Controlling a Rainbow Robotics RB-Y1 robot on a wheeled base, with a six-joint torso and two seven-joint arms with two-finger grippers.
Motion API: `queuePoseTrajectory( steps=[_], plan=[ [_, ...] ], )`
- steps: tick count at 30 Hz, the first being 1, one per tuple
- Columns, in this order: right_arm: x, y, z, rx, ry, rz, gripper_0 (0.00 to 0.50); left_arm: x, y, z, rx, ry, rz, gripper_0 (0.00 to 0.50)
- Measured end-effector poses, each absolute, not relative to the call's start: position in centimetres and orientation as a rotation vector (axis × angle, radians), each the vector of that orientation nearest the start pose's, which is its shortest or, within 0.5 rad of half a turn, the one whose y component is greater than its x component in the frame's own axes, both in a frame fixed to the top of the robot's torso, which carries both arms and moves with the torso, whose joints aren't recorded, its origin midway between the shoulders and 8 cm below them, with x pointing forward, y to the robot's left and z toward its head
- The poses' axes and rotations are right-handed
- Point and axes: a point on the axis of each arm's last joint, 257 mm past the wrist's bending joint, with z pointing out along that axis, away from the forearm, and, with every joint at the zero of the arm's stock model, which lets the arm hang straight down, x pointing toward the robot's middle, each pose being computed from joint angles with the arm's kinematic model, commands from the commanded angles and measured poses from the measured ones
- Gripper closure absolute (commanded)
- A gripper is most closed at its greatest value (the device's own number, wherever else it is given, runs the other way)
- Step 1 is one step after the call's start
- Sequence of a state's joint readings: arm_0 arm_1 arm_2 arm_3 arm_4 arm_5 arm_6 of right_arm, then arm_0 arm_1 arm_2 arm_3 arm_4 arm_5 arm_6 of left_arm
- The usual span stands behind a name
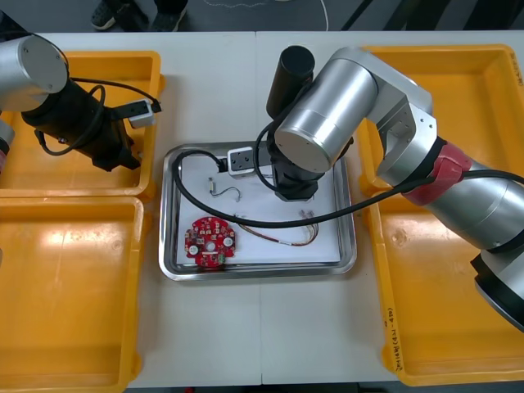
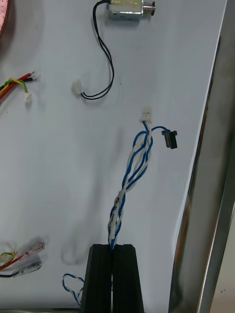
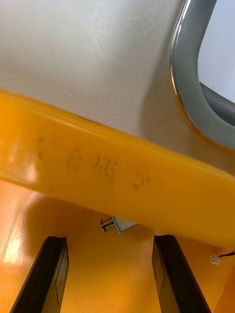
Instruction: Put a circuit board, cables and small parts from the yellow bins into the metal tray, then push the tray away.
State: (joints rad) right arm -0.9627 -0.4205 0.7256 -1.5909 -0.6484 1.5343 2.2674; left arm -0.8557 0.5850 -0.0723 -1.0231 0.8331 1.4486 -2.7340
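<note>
**Cable pinched over the tray**

Four yellow bins [image 1: 98, 59] flanking a metal tray [image 1: 168, 246]. In the tray, on its white floor: red circuit board [image 1: 211, 242], red and yellow cable [image 2: 17, 80], wired metal part [image 2: 125, 9], blue and white cable [image 2: 132, 181], one end clamped in the right gripper [image 2: 113, 254]. Left gripper [image 3: 110, 238] spread wide in the far left bin, near a loose metal part [image 3: 117, 224].

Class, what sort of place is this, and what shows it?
Likely an electronics assembly bench: yellow bins flank a metal tray holding a circuit board, where the right pincer grips a cable.
</note>
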Motion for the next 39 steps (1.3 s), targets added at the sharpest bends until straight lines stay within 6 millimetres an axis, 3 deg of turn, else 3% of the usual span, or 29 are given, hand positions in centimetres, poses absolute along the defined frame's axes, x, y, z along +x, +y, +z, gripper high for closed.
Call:
queuePoseTrajectory(
  steps=[18,21,23,26,28,30,36,39],
  plan=[
    [50.1,-2.4,-23.5,-2.093,1.707,-0.443,0.5,57.9,25.2,-21.9,1.556,2.137,0.026,0.0],
    [50.0,-2.3,-23.7,-2.098,1.701,-0.444,0.5,58.0,25.3,-21.9,1.558,2.138,0.035,0.049],
    [50.1,-2.2,-23.7,-2.096,1.701,-0.443,0.428,58.0,25.5,-21.8,1.559,2.138,0.044,0.068],
    [50.1,-2.1,-23.7,-2.089,1.699,-0.439,0.245,58.1,25.8,-21.9,1.561,2.143,0.063,0.097],
    [50.2,-2.0,-23.7,-2.086,1.696,-0.438,0.153,58.2,26.0,-21.9,1.563,2.146,0.074,0.097],
    [50.2,-1.9,-23.6,-2.085,1.693,-0.436,0.104,58.2,26.0,-21.9,1.564,2.146,0.076,0.095],
    [50.2,-1.9,-23.6,-2.077,1.699,-0.435,0.069,58.2,26.0,-21.9,1.564,2.147,0.079,0.099],
    [50.2,-1.9,-23.6,-2.072,1.704,-0.434,0.07,58.3,26.0,-21.9,1.563,2.145,0.084,0.181]
  ],
)
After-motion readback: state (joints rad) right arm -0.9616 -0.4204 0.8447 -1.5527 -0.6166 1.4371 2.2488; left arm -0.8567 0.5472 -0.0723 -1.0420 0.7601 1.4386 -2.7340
